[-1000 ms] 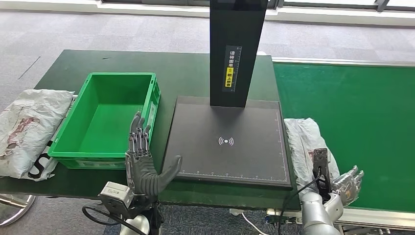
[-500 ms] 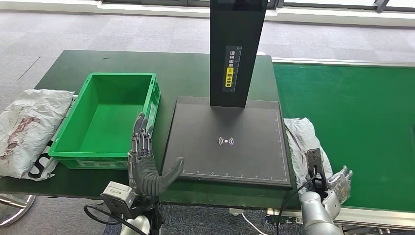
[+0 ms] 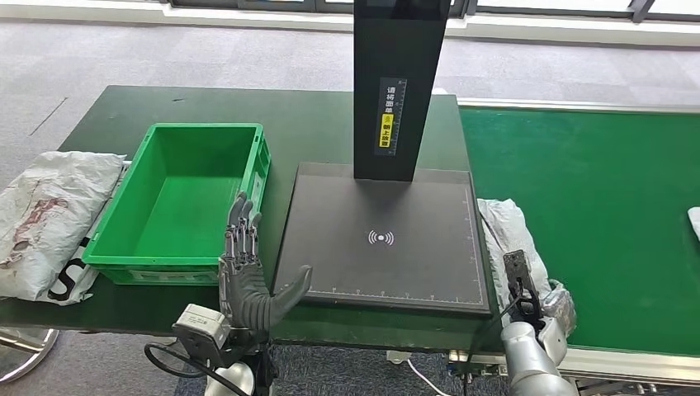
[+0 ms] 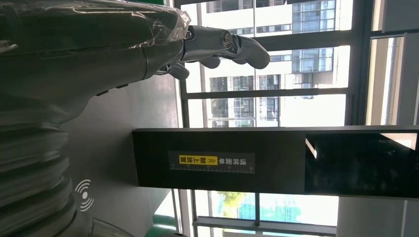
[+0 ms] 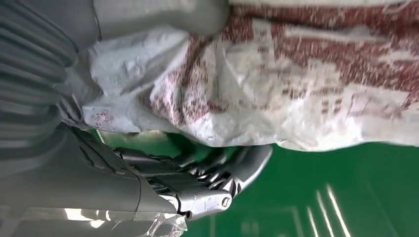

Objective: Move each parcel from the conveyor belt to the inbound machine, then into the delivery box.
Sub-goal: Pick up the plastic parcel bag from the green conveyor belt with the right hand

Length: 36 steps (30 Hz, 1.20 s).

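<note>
The dark green table (image 3: 314,124) had a green crate (image 3: 177,202) on its left part and the black scanner base (image 3: 384,239) just beside it. A crumpled grey poly bag (image 3: 49,214) hung over the table's left edge.

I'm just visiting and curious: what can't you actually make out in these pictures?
- Right hand: in the head view its own arm hides it; whether it grips the parcel is unclear.
- Parcel print: blurred in the right wrist view.
- White thing on the conveyor belt: cut off by the head view's edge.
- Inbound machine: its post's top is cut off.
</note>
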Tool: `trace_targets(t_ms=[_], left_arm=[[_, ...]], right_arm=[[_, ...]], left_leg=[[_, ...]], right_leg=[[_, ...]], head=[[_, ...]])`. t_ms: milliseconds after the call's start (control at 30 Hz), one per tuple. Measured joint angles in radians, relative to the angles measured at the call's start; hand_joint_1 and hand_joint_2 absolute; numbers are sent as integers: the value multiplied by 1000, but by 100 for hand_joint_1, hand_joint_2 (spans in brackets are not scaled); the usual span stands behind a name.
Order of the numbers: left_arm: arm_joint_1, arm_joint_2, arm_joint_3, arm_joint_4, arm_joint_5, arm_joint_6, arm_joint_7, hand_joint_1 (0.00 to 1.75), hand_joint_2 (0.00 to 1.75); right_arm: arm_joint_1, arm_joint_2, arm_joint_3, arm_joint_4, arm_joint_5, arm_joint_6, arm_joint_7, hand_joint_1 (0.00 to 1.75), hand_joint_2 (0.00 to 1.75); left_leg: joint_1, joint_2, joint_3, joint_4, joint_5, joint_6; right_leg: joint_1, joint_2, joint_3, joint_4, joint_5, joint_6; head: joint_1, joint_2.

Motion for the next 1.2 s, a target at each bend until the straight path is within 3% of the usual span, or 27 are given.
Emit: trace_targets(t_ms=[700, 833, 933, 1033, 1200], left_arm=[[-1, 2, 0, 29, 20, 0, 0, 0, 175], [-1, 2, 0, 31, 19, 10, 0, 0, 175], [-1, 3, 0, 31, 18, 23, 0, 0, 175], [-2, 3, 0, 32, 17, 33, 0, 0, 175], [-3, 3, 0, 41, 18, 38, 0, 0, 175]], right_arm=[[11, -3, 24, 2, -28, -18, -46, 175, 175], [23, 7, 24, -8, -112, -110, -170, 175, 175], [47, 45, 24, -81, -273, -207, -377, 175, 175], [115, 120, 58, -275, -477, -242, -547, 175, 175], [221, 198, 198, -568, -620, -257, -590, 175, 175]], left_leg=[[0, 0, 0, 0, 0, 1], [0, 0, 0, 0, 0, 1], [0, 0, -1, 0, 0, 0], [0, -2, -1, 0, 0, 0], [1, 0, -1, -1, -2, -1]], right_leg=[[0, 0, 2, -2, 0, 1], [0, 0, 2, -2, 0, 1], [0, 0, 1, -2, 0, 1], [1, -2, 1, -2, -1, 1], [0, 1, -1, -2, -3, 0]], head=[[0, 0], [0, 0], [0, 0], [0, 0], [0, 0]])
